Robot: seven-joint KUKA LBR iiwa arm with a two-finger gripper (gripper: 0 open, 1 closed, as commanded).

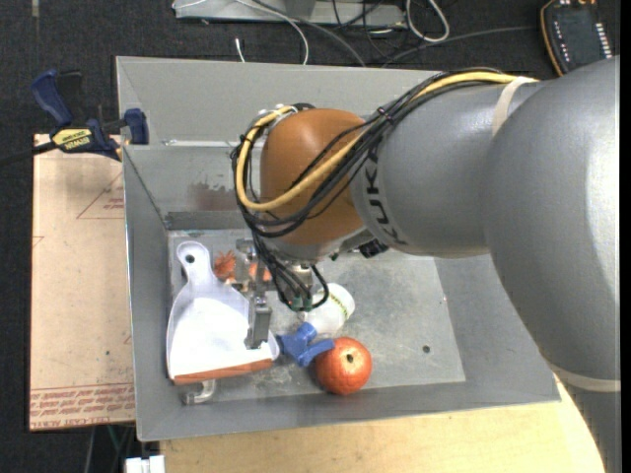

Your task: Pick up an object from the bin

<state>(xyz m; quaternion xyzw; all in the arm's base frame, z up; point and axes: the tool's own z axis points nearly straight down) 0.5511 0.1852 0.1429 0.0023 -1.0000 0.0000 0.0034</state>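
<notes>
My gripper [257, 329] hangs under the orange wrist cover in the left half of the bin. Its tip is down at the right edge of a white dustpan [209, 335] with an orange front lip, which lies flat at the front left. Just right of the tip lies a small blue plastic piece [298, 344], and a red apple [343, 367] rests against it. A white and pale green rounded thing [330, 309] lies behind the blue piece, partly hidden by the wrist. A small orange thing [226, 264] peeks out beside the dustpan's handle.
The arm and its wrist cover hide the bin's back and middle. The bin's left wall runs close beside the dustpan. Bare grey floor shows to the right of the apple.
</notes>
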